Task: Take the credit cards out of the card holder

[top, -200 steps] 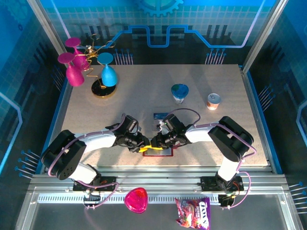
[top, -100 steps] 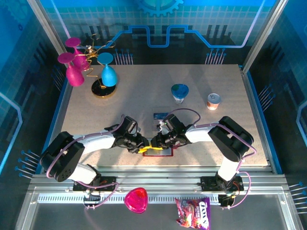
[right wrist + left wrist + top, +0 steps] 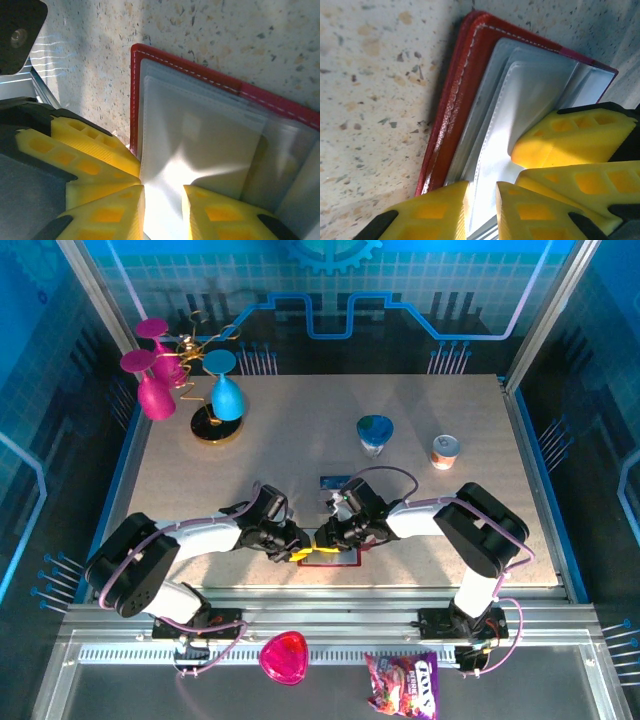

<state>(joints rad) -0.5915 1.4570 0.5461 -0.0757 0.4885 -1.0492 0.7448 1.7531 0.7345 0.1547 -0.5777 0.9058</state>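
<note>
On the counter, between the two arms' tips, the dark red card holder lies open with its clear pockets facing up. At its left end the left gripper has its jaws part open over the edge of those pockets, and at its right the right gripper has its jaws part open over a pale leaf inside, card or pocket I cannot tell. Beyond the card holder, apart from it, a blue card lies flat.

I see right gripper fingers flanking the open red card holder's clear pocket; left gripper at its left edge; speckled table beyond.
</note>
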